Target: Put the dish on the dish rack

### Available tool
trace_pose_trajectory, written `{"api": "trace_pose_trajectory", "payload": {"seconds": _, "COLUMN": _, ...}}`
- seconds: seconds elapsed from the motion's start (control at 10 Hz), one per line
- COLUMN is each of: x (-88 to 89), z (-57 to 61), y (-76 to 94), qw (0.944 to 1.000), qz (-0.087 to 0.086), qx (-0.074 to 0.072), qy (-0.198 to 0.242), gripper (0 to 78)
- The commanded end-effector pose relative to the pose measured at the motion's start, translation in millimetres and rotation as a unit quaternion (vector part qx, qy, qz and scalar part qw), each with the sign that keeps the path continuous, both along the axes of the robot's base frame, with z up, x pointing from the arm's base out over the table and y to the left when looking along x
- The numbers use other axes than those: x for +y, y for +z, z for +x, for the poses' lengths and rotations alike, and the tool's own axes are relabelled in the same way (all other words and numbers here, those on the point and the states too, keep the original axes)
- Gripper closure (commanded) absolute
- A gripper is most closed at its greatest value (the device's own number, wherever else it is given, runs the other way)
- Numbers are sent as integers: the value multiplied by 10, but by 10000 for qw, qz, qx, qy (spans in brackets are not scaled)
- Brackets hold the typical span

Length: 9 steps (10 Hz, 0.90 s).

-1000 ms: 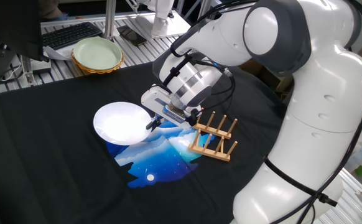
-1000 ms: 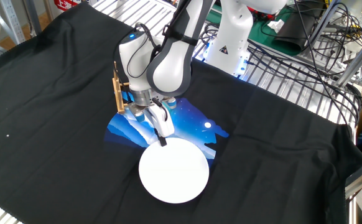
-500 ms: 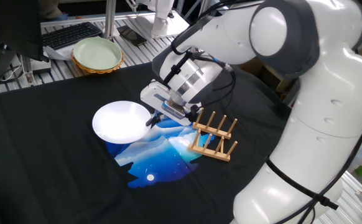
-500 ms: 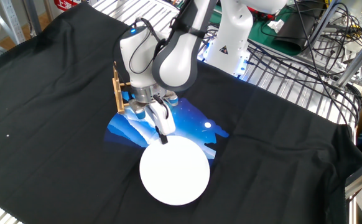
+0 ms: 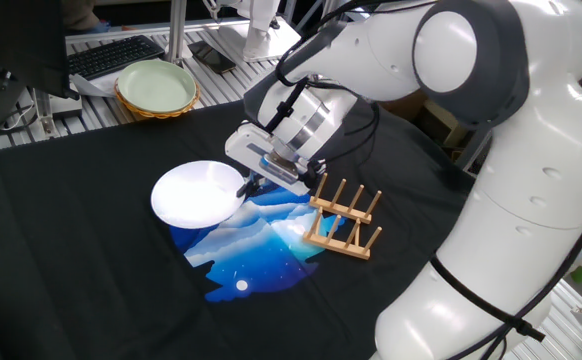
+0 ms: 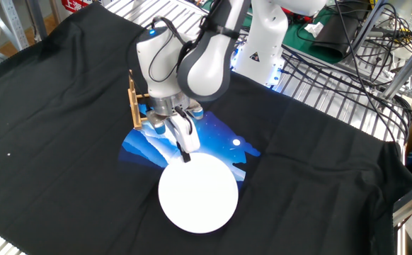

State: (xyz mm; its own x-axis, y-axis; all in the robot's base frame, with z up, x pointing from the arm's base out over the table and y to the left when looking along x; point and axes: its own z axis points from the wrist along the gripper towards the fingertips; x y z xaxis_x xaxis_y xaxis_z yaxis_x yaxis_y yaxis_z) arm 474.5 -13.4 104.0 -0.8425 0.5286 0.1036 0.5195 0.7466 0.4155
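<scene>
While the gripper [image 5: 247, 186] pinched the rim of the white dish [image 5: 199, 193], the plate seemed barely off the black cloth [image 6: 64, 106] near the table's middle, so I judged the pick-up step in hand. The wooden dish rack [image 5: 344, 219] stood just beside the arm, empty. Next the plate would need lifting, tipping on edge and lowering between the pegs. I could read no brand or label anywhere.

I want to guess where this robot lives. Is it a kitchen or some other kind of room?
Probably a robot lab, not a kitchen. The dish and dish rack sit on a black cloth, with a keyboard, cables and metal racks around.
</scene>
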Motion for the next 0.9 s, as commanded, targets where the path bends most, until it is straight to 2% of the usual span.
{"api": "trace_pose_trajectory", "payload": {"seconds": 0.1, "x": -30, "z": 15, "y": 146, "qw": 9995, "qz": -278, "qx": 100, "qy": 82, "gripper": 764}}
{"api": "trace_pose_trajectory", "payload": {"seconds": 0.4, "x": -33, "z": 2, "y": 277, "qw": 9991, "qz": -357, "qx": 185, "qy": 102, "gripper": 764}}
{"api": "trace_pose_trajectory", "payload": {"seconds": 0.6, "x": -25, "z": -20, "y": 343, "qw": 9981, "qz": -548, "qx": 225, "qy": 150, "gripper": 764}}
{"api": "trace_pose_trajectory", "payload": {"seconds": 0.9, "x": -46, "z": -28, "y": 479, "qw": 9965, "qz": -743, "qx": 306, "qy": 220, "gripper": 764}}
